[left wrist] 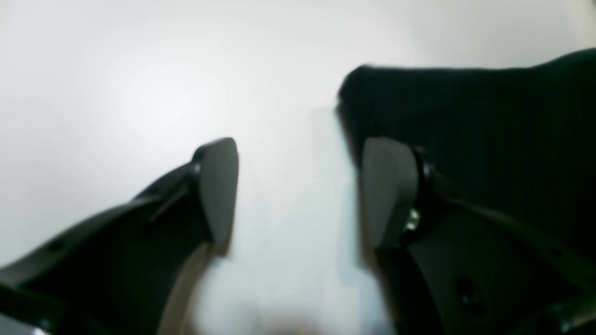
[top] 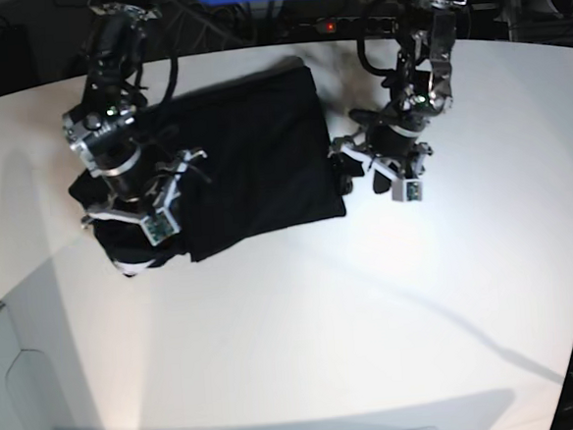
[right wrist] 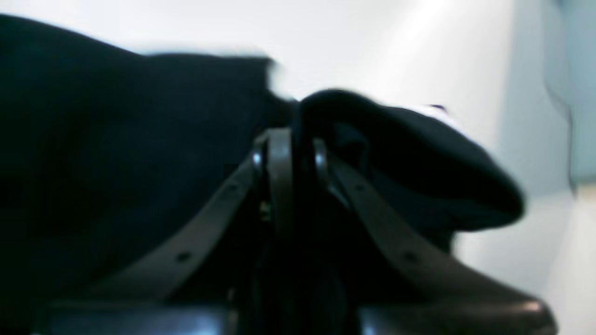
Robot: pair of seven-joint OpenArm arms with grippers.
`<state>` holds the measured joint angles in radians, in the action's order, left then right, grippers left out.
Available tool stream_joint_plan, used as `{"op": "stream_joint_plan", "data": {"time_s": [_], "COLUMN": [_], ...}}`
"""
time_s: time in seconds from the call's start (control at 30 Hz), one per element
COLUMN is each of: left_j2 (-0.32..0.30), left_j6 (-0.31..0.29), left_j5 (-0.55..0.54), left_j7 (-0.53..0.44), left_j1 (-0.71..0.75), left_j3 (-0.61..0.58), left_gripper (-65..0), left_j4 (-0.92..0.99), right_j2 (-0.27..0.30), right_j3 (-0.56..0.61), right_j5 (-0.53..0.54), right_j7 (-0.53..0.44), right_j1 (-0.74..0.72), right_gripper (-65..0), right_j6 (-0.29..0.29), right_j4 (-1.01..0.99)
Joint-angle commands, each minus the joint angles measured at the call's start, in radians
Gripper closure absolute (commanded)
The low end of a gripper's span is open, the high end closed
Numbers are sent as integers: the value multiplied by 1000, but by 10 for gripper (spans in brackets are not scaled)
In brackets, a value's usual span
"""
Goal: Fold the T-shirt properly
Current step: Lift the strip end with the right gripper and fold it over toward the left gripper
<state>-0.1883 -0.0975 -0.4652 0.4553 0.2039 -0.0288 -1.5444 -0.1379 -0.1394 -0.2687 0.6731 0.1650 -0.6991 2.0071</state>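
Black T-shirt (top: 248,159) lay on your white surface (top: 372,317); your right gripper (right wrist: 293,139), at its nine o'clock edge, pinched its cloth, while your left gripper (left wrist: 298,186) gaped empty at three o'clock.

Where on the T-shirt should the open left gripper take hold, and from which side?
Probably the T-shirt's free edge facing the left gripper, approached from the bare table side. That edge lies flat, just beyond the open jaws; the right gripper already pinches the opposite bunched side.
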Motion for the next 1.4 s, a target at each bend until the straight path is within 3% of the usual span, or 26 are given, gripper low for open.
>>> {"op": "stream_joint_plan", "data": {"time_s": [0.0, 0.23, 0.43, 0.77, 0.87, 1.03, 1.1, 1.3, 1.37], "left_j2": [-4, 10, 20, -33, -38, -38, -35, -35, -33], "left_j6": [0, 0, 0, 2, 2, -1, -5, -6, -6], "left_j5": [-7, -8, -5, -11, -7, -11, -11, -11, -11], "left_j7": [6, 6, 6, 6, 6, 7, 7, 7, 7], "left_j1": [-11, -51, -56, -11, 38, 125, 150, 173, 173], "left_j3": [-10, -66, -64, -56, 11, 221, 292, 413, 445], "left_gripper": [-408, -407, -407, -408, -409, -411, -411, -410, -411], "left_j4": [-11, 14, 31, -41, -100, -198, -232, -291, -290], "right_j2": [-7, -2, 50, 54, 54, 53, 53, 45, 45], "right_j3": [37, 295, 501, 504, 504, 510, 510, 510, 508], "right_j5": [16, 16, 15, 16, 16, 16, 16, 22, 22], "right_j7": [-20, -26, -20, -28, -25, -22, -20, -22, -26], "right_j1": [-8, 32, 20, -29, -29, -29, -29, -25, -22], "right_gripper": [0, 0, 0, 0, 0, -7, -60, -325, -370], "right_j6": [1, 1, 1, 1, 1, 1, 1, 1, 1], "right_j4": [19, 11, -61, -131, -130, -144, -148, -101, -33]}}
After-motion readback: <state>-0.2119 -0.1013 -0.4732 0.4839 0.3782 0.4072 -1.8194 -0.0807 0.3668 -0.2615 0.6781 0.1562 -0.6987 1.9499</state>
